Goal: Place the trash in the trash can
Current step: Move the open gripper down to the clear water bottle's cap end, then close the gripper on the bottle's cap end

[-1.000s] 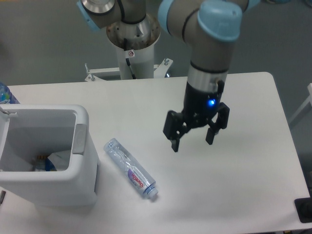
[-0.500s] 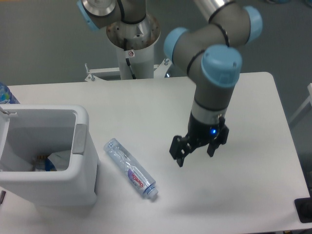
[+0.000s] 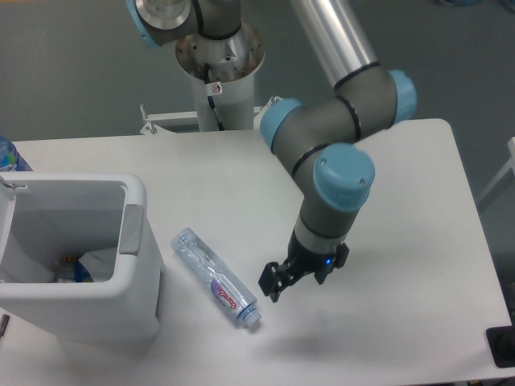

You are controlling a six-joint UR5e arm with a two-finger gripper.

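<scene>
Arm bent steeply at the elbow, wrist pointing down. I see the end effector (image 3: 296,283) low over the surface (image 3: 402,201), fingers spread and empty, just right of the flattened bottle (image 3: 216,277). That bottle lies beside the trash can (image 3: 76,257), which holds crumpled trash (image 3: 87,265).

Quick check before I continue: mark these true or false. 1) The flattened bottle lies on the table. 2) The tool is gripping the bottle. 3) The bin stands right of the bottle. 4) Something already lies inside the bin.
1) True: the flattened bottle lies on the table.
2) False: the tool is beside the cap end, holding nothing.
3) False: the bin stands to the bottle's left in the camera view.
4) True: items show at its bottom.
</scene>
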